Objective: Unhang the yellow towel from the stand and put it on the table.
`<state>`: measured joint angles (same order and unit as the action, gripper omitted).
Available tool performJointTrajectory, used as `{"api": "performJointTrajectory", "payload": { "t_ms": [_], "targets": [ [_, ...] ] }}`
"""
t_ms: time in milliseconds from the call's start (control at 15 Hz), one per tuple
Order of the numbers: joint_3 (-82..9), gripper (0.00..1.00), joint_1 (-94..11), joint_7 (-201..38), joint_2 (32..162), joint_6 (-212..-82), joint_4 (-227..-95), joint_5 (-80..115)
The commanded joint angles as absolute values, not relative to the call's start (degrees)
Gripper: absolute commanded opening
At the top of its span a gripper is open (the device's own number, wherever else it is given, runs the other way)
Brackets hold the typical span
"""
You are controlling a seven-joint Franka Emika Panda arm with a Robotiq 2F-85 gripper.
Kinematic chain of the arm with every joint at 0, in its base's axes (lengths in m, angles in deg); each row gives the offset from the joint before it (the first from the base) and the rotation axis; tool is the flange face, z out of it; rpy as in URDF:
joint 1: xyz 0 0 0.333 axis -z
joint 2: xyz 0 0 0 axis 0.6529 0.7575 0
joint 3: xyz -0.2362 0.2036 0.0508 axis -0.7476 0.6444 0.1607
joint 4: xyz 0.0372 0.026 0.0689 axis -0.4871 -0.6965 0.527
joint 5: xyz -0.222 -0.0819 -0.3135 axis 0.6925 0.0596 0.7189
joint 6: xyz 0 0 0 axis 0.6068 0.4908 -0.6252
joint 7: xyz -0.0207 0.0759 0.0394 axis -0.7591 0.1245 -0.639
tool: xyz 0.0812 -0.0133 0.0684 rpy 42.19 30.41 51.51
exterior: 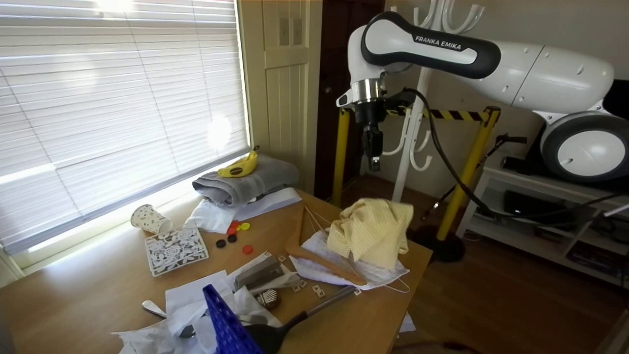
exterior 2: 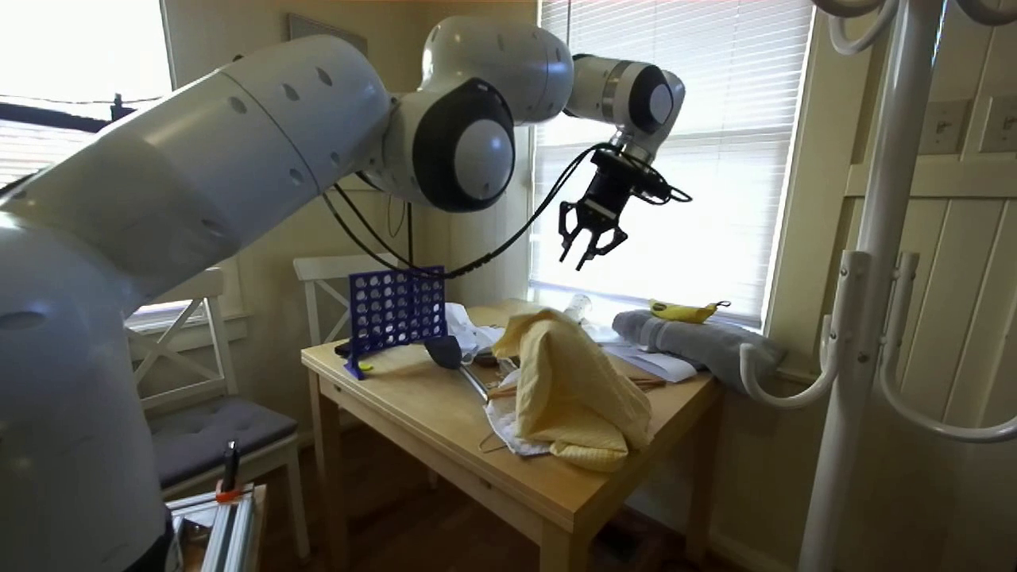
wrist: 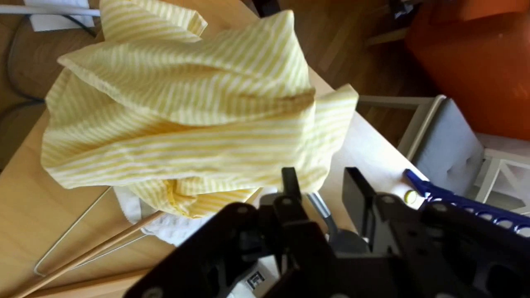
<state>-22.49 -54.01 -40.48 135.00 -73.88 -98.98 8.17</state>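
The yellow towel lies crumpled in a heap on the table's corner in both exterior views (exterior: 371,228) (exterior 2: 564,381), partly over a white cloth. It fills much of the wrist view (wrist: 186,103), where its stripes show. The table (exterior: 78,305) also shows in an exterior view (exterior 2: 437,409). The white stand (exterior: 409,152) is upright behind the table corner, its hooks bare where visible; it also shows in an exterior view (exterior 2: 874,238). My gripper (exterior 2: 571,267) is open and empty, pointing down, above and apart from the towel. Its open fingers show in the wrist view (wrist: 319,174).
A wooden hanger (exterior: 327,265) and a spatula (exterior: 322,305) lie beside the towel. A blue grid frame (exterior 2: 397,310) stands on the table. A grey folded cloth (exterior: 272,177) with a banana (exterior: 238,167) lies by the window. Yellow posts (exterior: 467,182) and a white cabinet (exterior: 521,246) stand behind.
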Motion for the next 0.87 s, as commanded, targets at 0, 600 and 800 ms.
{"api": "performJointTrajectory", "payload": {
  "t_ms": [0,600,800],
  "targets": [
    [-20.97,0.65,-53.79,-37.62,138.69,-66.6,-91.42,8.52],
    [-21.49,1.0,-53.65,-42.75,134.42,-68.47,-94.33,8.44],
    [-21.5,1.0,-53.67,-42.99,134.32,-68.5,-94.34,8.44]
  ]
}}
